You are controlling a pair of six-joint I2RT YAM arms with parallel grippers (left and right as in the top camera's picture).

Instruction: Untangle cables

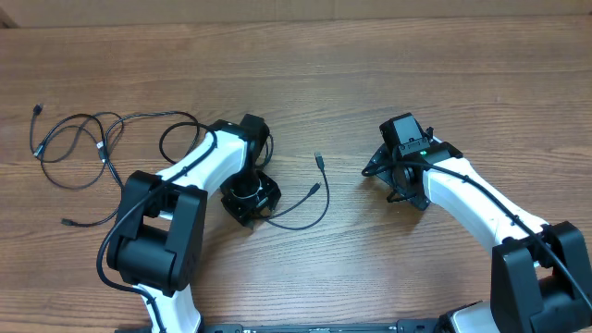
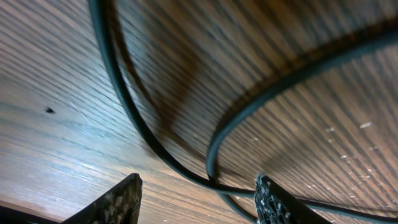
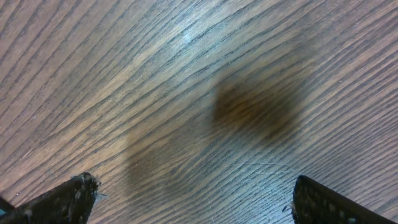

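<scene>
Several black cables (image 1: 104, 153) lie in loose, overlapping loops on the left part of the table (image 1: 370, 55), their plug ends scattered. One strand (image 1: 326, 205) curves out to the right of the left tool (image 1: 250, 196). That tool sits low over the wood, jaws parted. Cable runs between its fingers (image 2: 124, 199), unpinched. Right tool (image 1: 400, 180) is spread wide over wood, gripping nothing.

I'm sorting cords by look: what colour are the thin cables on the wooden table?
Black, these thin flexible cables; clearest in the left wrist view.
</scene>
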